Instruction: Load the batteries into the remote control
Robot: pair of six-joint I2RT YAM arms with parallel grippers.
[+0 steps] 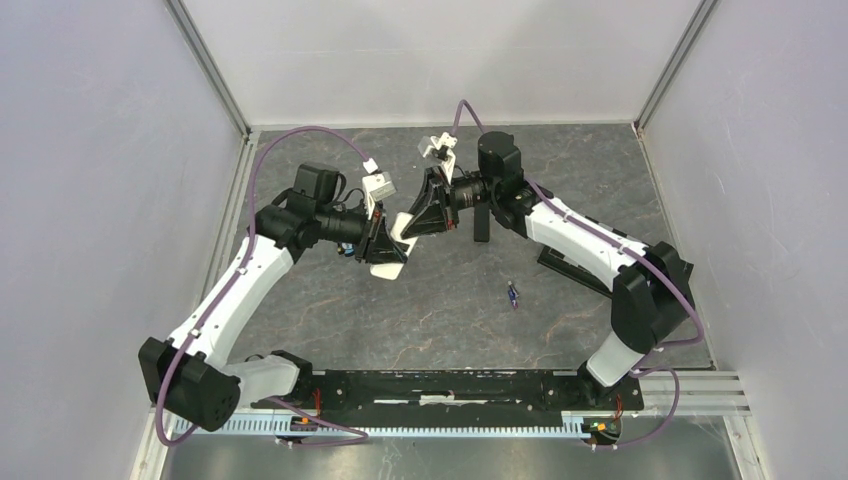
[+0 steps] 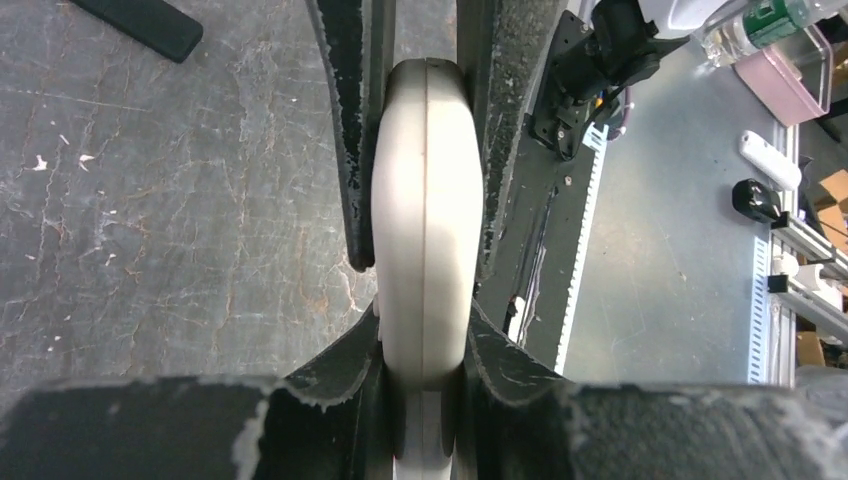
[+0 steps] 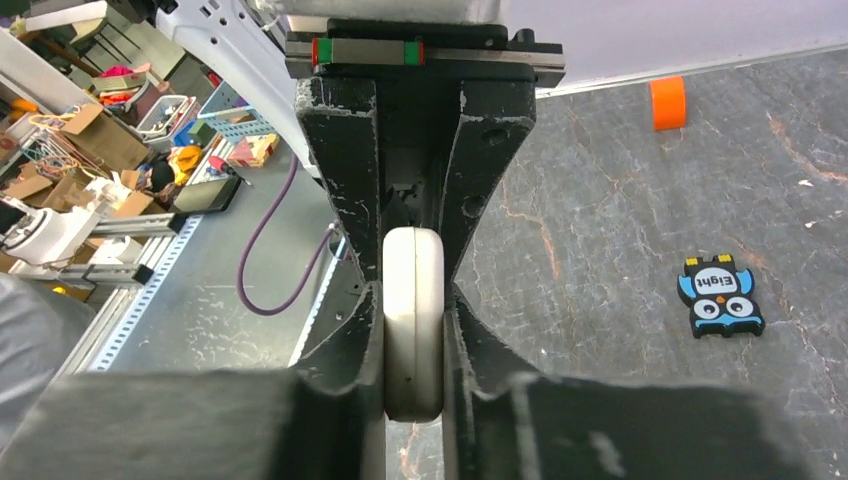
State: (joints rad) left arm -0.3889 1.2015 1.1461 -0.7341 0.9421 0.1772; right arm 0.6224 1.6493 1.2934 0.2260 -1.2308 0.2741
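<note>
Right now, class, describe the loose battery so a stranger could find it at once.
Look at the stone-patterned table, right of centre, between the right arm and the base rail. The battery lies there alone. It is a tiny bluish-purple cylinder, far smaller than the white remote.

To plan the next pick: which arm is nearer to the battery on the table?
Right. The right arm lies just beyond the battery, to its right; the left arm is far left.

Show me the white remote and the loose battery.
white remote (image 2: 425, 210), left wrist view, middle of its narrow edge.
battery (image 1: 513, 294), top view, middle of the cell.
</note>
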